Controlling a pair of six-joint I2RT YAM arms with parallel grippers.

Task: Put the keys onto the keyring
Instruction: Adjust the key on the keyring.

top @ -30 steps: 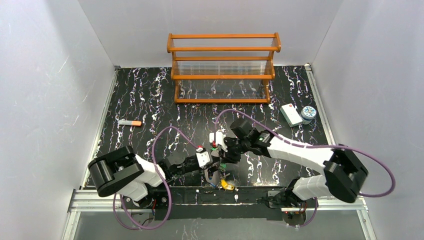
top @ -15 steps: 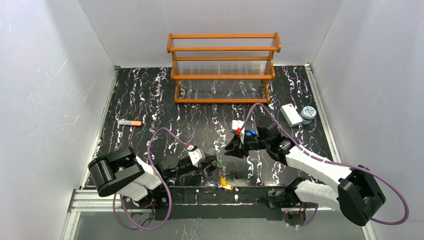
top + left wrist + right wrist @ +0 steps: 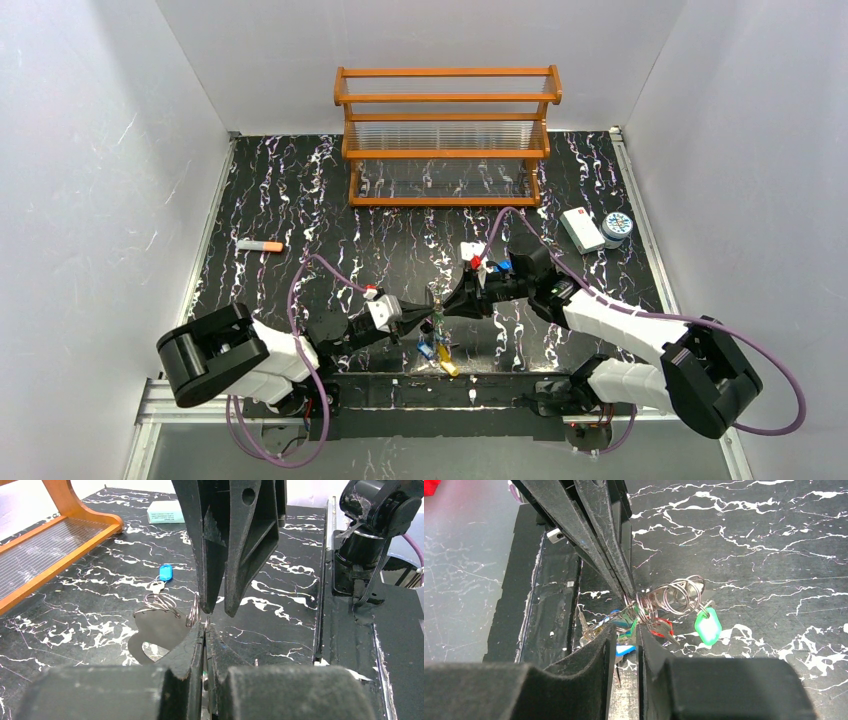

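Observation:
The keys (image 3: 437,342) hang in a bunch on silver wire loops between my two grippers, near the table's front edge. Green, blue and yellow tags show from above. My left gripper (image 3: 430,312) reaches in from the left and is shut on the wire of the keyring (image 3: 160,602) at its tips (image 3: 205,626). My right gripper (image 3: 447,308) faces it from the right with its jaws a narrow gap apart (image 3: 626,628), and the bunch (image 3: 644,622) sits just past its tips. A green tag (image 3: 707,626) hangs from the coils (image 3: 679,594). A blue tag (image 3: 164,573) shows beyond them.
An orange wooden rack (image 3: 447,135) stands at the back. A white box (image 3: 578,228) and a round patterned tin (image 3: 617,226) sit at the right. An orange-tipped grey stick (image 3: 260,245) lies at the left. The right arm's base (image 3: 370,540) is at the front right.
My right gripper pulled back to the right, then came back left tip to tip with the left gripper. My left gripper rose slightly, and the bunch now hangs between them.

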